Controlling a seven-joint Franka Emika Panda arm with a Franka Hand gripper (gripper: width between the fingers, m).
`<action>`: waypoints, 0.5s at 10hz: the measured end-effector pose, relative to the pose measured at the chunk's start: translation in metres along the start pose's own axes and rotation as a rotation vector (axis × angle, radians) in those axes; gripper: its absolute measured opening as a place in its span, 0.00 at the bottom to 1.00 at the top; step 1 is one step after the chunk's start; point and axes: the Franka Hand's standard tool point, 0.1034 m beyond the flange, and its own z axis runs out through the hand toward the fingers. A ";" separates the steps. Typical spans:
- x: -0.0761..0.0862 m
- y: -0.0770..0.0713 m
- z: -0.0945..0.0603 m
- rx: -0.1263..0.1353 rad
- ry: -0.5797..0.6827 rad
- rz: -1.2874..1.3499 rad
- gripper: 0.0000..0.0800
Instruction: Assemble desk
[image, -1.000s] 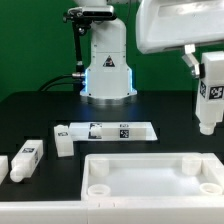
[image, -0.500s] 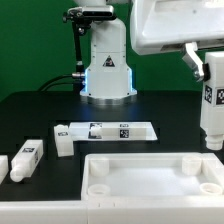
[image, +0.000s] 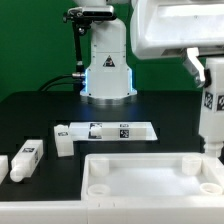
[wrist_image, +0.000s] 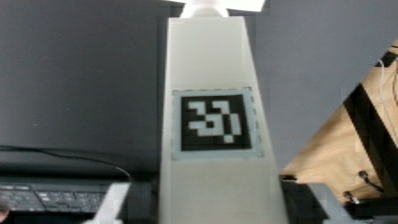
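Observation:
My gripper (image: 205, 62) hangs at the exterior view's right, shut on the top of a square white leg (image: 211, 115) that stands upright and shows a black-and-white tag. The leg's lower end is at the far right corner of the rimmed white tabletop (image: 140, 158), near a round socket (image: 191, 165). In the wrist view the leg (wrist_image: 210, 80) fills the middle, with my gripper (wrist_image: 214, 205) pressing dark fingers (wrist_image: 157, 200) against both its sides. I cannot tell whether the leg's tip touches the tabletop.
Two more tagged legs (image: 28, 158) (image: 63, 140) lie at the exterior view's left, and a third white piece (image: 3, 163) sits at the edge. The marker board (image: 115, 130) lies mid-table. The white robot base (image: 107, 70) with its blue light stands behind.
The gripper has carried the held leg across at the same height toward the tabletop's far right corner. Nothing else has moved.

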 end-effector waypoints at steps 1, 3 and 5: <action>0.002 0.004 0.009 -0.002 -0.002 0.005 0.36; -0.011 0.003 0.025 -0.006 0.000 0.005 0.36; -0.020 -0.003 0.033 0.001 -0.010 0.003 0.36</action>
